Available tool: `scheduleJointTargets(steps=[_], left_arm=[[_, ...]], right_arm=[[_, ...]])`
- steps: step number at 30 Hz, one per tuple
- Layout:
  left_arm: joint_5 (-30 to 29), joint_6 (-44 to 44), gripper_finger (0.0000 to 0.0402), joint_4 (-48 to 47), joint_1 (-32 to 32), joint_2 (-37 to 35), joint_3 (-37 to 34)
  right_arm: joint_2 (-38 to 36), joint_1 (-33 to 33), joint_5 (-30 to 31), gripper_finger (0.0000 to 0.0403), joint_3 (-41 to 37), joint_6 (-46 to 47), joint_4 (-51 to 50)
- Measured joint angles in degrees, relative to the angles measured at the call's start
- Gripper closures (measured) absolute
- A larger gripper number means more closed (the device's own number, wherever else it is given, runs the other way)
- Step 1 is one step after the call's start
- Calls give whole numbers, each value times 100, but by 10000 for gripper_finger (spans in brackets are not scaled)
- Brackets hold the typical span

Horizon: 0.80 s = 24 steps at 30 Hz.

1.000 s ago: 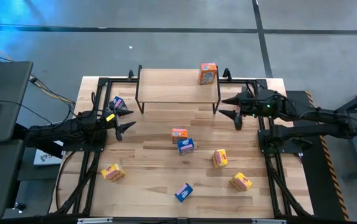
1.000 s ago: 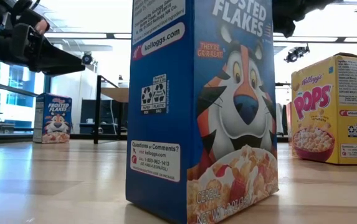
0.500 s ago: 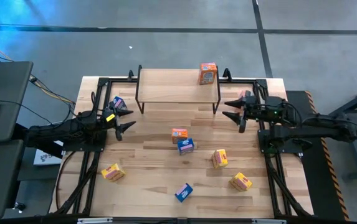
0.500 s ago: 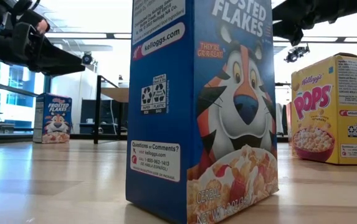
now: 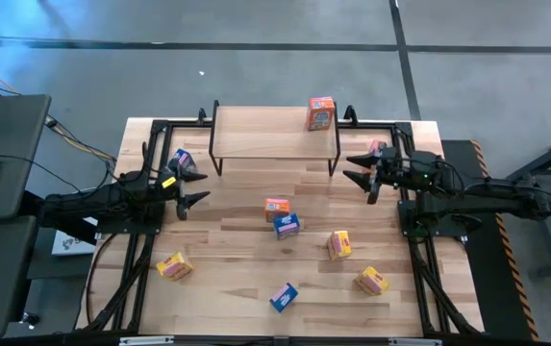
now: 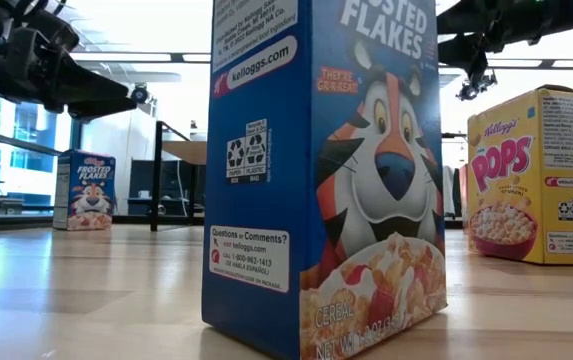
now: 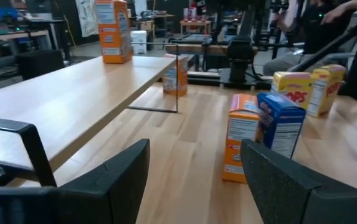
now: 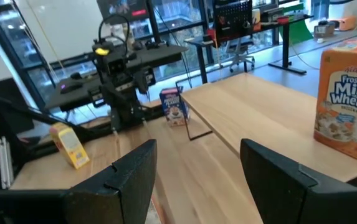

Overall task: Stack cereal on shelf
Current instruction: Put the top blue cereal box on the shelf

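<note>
- Your left tool [image 5: 190, 185] hovers fingers apart beside the shelf's left end; your right tool [image 5: 359, 168] hovers fingers apart off its right end.
- One orange cardboard cereal box [image 5: 320, 113] stands on the light wood plank shelf [image 5: 265, 139]; other boxes are scattered over the wooden desk [image 5: 237, 259].

We see a wooden table [image 5: 237, 288] carrying the shelf [image 5: 256, 142] along its far edge, with one orange cereal box [image 5: 320, 113] upright on the plank. Seven boxes lie scattered on the tabletop, perhaps an eighth [image 5: 377, 148] half hidden at the right side.
</note>
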Motion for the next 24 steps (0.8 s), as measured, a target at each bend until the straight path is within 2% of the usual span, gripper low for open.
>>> scheduleJointTargets(steps=[5, 10, 15, 24], left_arm=[[-21, 18, 146, -2, 2, 0, 1], [-679, 22, 120, -45, 4, 0, -1], [-1114, 66, 98, -52, 4, 2, 129], [-1651, -85, 94, -28, 4, 26, 571]], right_arm=[[0, 0, 45, 179, 0, 47, 71], [2, 0, 419, 179, 0, 155, 70], [2, -2, 495, 179, 0, 177, 70], [9, 0, 496, 179, 0, 107, 29]])
